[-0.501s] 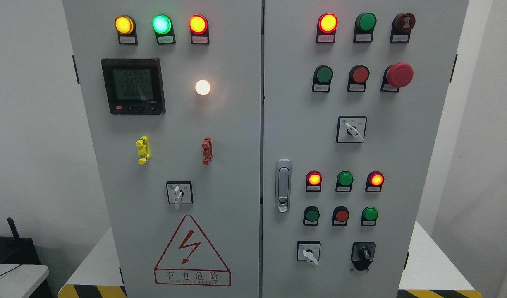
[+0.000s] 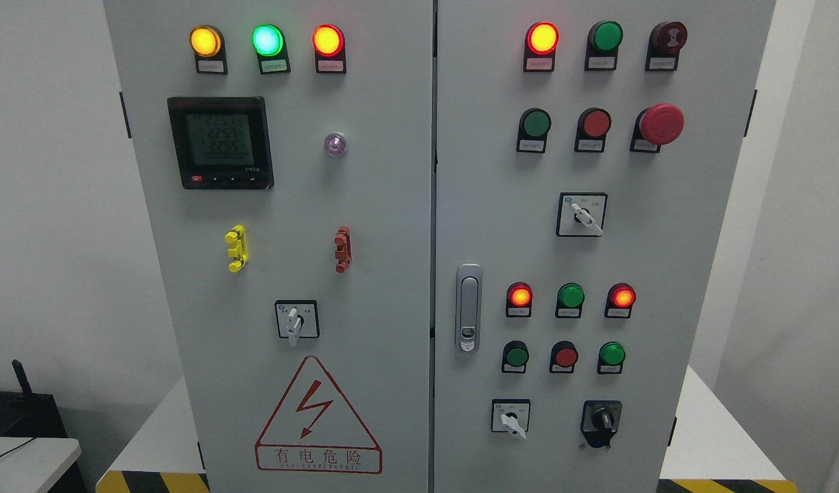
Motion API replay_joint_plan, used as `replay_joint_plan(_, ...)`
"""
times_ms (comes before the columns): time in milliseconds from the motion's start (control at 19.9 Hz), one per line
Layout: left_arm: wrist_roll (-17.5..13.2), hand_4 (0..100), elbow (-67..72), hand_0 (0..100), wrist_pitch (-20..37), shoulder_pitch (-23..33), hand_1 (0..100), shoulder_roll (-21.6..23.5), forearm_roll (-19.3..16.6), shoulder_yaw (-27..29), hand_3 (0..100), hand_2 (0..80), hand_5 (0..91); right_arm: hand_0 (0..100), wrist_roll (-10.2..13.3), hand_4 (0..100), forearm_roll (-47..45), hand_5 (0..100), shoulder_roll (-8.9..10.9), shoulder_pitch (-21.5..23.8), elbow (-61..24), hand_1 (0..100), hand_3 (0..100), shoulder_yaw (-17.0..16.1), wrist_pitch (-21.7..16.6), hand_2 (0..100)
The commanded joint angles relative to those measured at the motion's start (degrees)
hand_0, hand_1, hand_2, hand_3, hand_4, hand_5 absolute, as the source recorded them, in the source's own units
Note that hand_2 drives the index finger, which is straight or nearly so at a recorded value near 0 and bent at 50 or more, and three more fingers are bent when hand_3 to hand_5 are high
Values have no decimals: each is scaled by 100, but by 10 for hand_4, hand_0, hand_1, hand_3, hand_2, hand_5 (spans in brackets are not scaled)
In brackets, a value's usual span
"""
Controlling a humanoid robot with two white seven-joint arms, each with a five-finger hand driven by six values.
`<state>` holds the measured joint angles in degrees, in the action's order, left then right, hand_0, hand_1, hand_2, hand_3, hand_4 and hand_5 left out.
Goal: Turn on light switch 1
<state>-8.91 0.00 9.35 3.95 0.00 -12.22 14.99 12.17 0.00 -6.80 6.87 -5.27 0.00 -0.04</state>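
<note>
A grey two-door electrical cabinet (image 2: pixel 392 274) fills the head view. The left door carries yellow (image 2: pixel 205 40), green (image 2: pixel 267 40) and red (image 2: pixel 328 40) lit lamps, a digital meter (image 2: pixel 220 142), an unlit clear lamp (image 2: pixel 335 144) and a white-handled rotary switch (image 2: pixel 296 320). The right door has rotary switches (image 2: pixel 582 214) (image 2: pixel 510 416), a black knob switch (image 2: pixel 601 419), several push buttons and a red emergency stop (image 2: pixel 661 124). Which one is switch 1 I cannot tell; the labels are too small. Neither hand is in view.
A door latch handle (image 2: pixel 468 307) sits on the right door's left edge. Yellow (image 2: pixel 236 248) and red (image 2: pixel 342 249) clips stick out of the left door. A white table (image 2: pixel 29 459) with dark equipment is at the lower left. Hazard striping (image 2: pixel 152 481) marks the platform edge.
The clear lamp to the right of the meter, lit bright white half a second ago, is now off. Nothing else has moved.
</note>
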Motion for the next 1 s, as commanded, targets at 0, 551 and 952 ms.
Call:
replay_joint_plan(0,-5,0,123,161,-12,0,0,44,0,21,0,0,0,120,5,0,26,0,-6,-1,0,389,0,132,4,0)
replay_joint_plan(551,39,0,-498,162,-47,307,0,61,9,434,0,0,0,120,5,0,26,0,3,-1,0,389,0,132,4,0)
replay_joint_plan(952,-5,9,-1941,205,-83,765,2,210,-44,1531,0,0,0,120,5,0,26,0,3,-1,0,389,0,132,4,0)
